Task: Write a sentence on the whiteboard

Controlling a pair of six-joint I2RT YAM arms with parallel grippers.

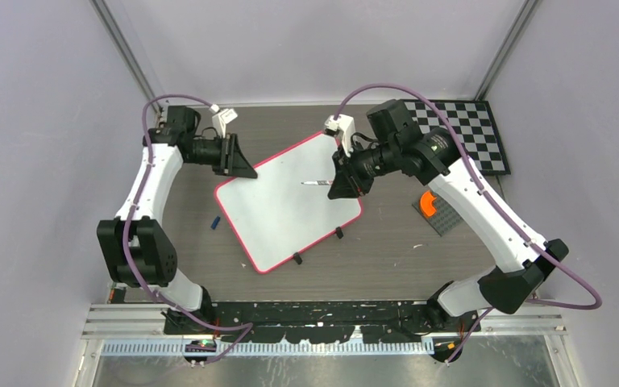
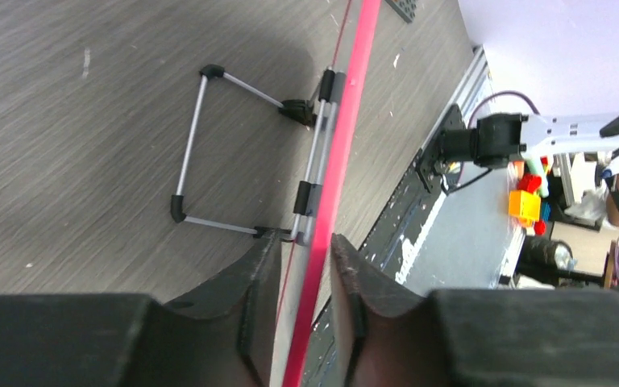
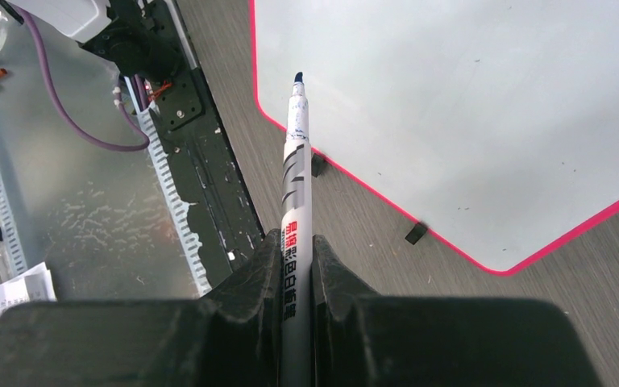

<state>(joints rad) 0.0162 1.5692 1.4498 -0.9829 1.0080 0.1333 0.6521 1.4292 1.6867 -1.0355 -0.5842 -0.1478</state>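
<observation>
The dark wood-grain bench (image 1: 387, 250) carried the whiteboard (image 1: 282, 218) at its centre, turned corner-on to the arms, with two black clips on its near right edge. The left end effector (image 1: 248, 172) sat at the board's far left corner, its fingers (image 2: 262, 266) set narrowly either side of the red-pink rim (image 2: 334, 161); whether they pinched it could not be told. The right end effector (image 3: 297, 238) was clamped on an uncapped blue marker (image 3: 297, 161) at the board's far right side. A small blue piece (image 1: 216, 220) lay on the bench just left of the board.
</observation>
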